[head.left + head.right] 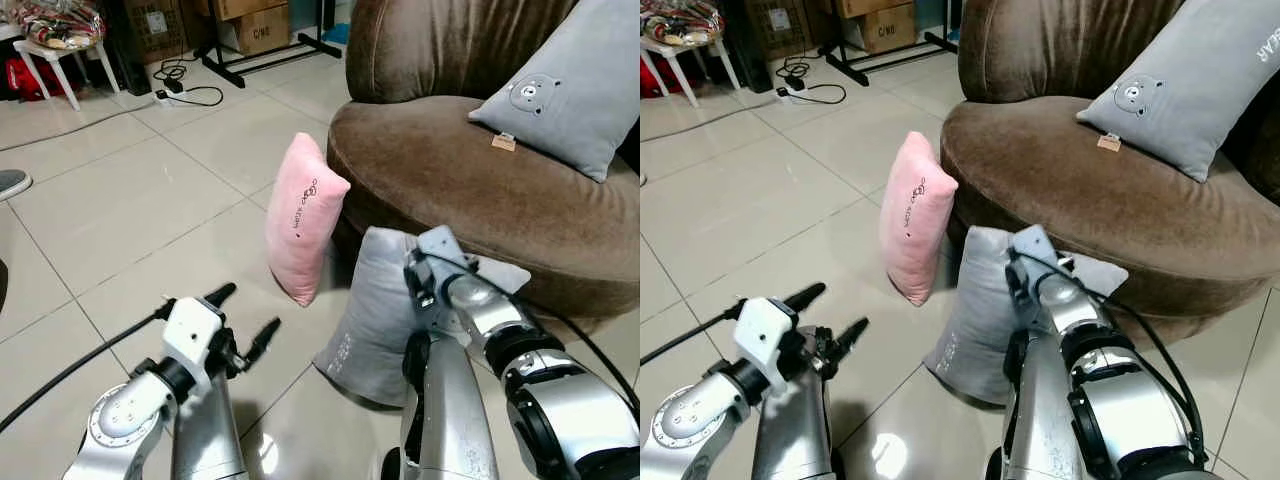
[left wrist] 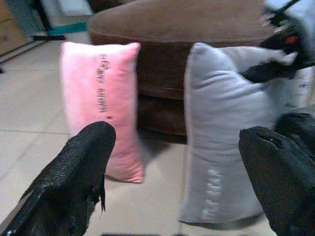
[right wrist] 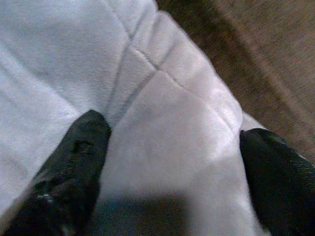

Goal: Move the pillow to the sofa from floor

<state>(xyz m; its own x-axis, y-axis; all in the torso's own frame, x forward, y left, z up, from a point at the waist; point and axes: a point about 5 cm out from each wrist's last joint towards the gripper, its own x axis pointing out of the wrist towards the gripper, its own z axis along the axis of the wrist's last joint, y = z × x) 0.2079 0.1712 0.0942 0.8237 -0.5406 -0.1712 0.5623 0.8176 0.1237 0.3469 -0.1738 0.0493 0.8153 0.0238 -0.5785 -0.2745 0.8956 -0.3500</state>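
The grey pillow [image 1: 385, 310] stands on the floor [image 1: 130, 210], leaning on the sofa [image 1: 480, 190] front, w/ a pink pillow [image 1: 303, 215] just beside it. The right gripper [image 3: 172, 147] is at the middle of its top edge, fingers wide, one each side of the cloth – not shut yet. Best now, I think: push down a bit, squeeze a thick fold, then lift. The left gripper [image 1: 243, 320] hangs near, fingers wide – it could hold the other side.

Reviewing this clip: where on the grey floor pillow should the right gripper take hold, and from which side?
Best at the top edge of the grey floor pillow, from above: it stands upright against the sofa, so that soft rim is free. The right gripper is open, straddling a fold there.
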